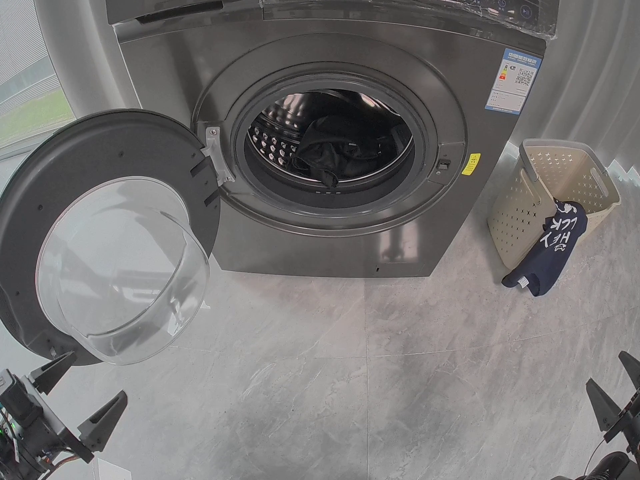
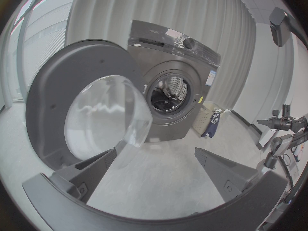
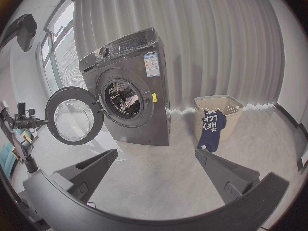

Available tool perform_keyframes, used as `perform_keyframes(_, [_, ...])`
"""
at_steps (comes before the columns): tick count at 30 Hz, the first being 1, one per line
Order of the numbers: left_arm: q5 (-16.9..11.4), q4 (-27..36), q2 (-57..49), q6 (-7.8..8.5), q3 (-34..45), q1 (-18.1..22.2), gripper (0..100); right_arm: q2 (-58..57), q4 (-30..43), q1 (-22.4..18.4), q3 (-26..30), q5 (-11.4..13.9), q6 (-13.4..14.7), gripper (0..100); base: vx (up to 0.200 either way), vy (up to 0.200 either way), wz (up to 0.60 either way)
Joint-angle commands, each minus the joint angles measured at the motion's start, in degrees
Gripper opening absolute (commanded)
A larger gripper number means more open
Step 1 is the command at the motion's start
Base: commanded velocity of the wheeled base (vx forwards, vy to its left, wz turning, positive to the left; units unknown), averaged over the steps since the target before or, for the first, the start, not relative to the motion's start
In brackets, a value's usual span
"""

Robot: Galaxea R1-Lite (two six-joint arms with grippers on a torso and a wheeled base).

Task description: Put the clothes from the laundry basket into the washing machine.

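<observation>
Head view gives you the left gripper point(image 1: 83, 395) and the right gripper point(image 1: 608, 370), each with its fingers spread apart and nothing between them. Ahead of your right gripper and well apart from it, the laundry basket point(image 1: 527, 208) stands beside the washing machine point(image 1: 373, 248). A navy T-shirt point(image 1: 550, 251) is draped over the basket's near rim down to the floor point(image 1: 333, 368). Just ahead of your left gripper hangs the open door point(image 1: 100, 148); beyond it, a black garment point(image 1: 337, 148) lies in the drum point(image 1: 280, 135).
</observation>
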Motion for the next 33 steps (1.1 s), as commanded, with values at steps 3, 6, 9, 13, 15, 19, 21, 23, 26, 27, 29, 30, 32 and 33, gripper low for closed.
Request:
perform_keyframes(3, [-4.4,23.4,-32.1,-0.1,1.0,15.3,100,-15.7,10.4,-4.5,1.0,-1.1,1.7,100,0.0,0.0,0.0])
perform_keyframes(6, [-5.7,28.4,-33.5,-0.37,1.0,16.6,100,-15.6,11.9,-4.5,1.0,-4.7,2.9,100,0.0,-0.2,0.0])
perform_keyframes(9, [-5.8,28.7,-33.4,-0.19,1.0,18.1,100,-15.7,13.6,-4.7,1.0,-8.8,2.8,100,0.0,-0.2,0.0])
perform_keyframes(13, [-6.8,28.7,-33.6,0.42,1.0,23.2,100,-15.7,13.5,-5.4,1.0,-11.0,3.1,100,0.0,-0.2,0.0])
perform_keyframes(15, [-8.3,28.7,-35.0,0.34,1.0,26.9,100,-15.6,13.5,-6.3,1.0,-11.7,2.9,100,0.0,-0.2,0.0])
perform_keyframes(19, [-13.7,28.8,-37.8,0.95,1.0,28.6,100,-15.6,13.1,-7.4,1.0,-12.4,2.0,100,0.0,-0.2,0.0])
perform_keyframes(21, [-12.2,29.2,-38.3,0.95,1.0,28.3,100,-15.6,13.0,-7.4,1.0,-12.2,1.7,100,0.0,-0.2,0.0])
perform_keyframes(23, [-8.7,30.1,-38.4,1.92,1.0,28.3,100,-15.6,11.4,-7.4,1.0,-13.0,1.7,100,0.0,-0.2,0.0])
perform_keyframes(26, [-7.5,34.5,-38.4,4.2,0.9,28.4,100,-15.7,11.2,-10.7,1.0,-12.8,0.9,100,0.0,-0.067,0.0])
perform_keyframes(27, [-7.7,34.6,-38.4,4.56,0.7,28.4,100,-16.4,12.0,-13.8,1.0,-11.7,0.1,100,0.0,0.0,0.0])
perform_keyframes(29, [-7.9,33.7,-38.4,4.82,0.9,28.4,100,-17.3,13.4,-16.4,1.0,-8.5,-1.5,100,0.0,0.0,0.0])
perform_keyframes(30, [-8.2,33.1,-38.4,4.56,1.0,28.3,100,-19.7,15.0,-15.6,1.0,-0.2,-3.1,100,0.0,0.0,0.0])
perform_keyframes(32, [-8.2,33.2,-38.4,4.2,1.0,28.3,100,-20.3,16.2,-15.3,1.0,2.1,-2.6,100,0.0,0.0,0.0])
perform_keyframes(33, [-8.3,33.1,-38.4,4.2,1.0,28.2,100,-20.4,18.0,-15.0,1.0,1.4,-1.9,100,0.0,0.0,0.0])
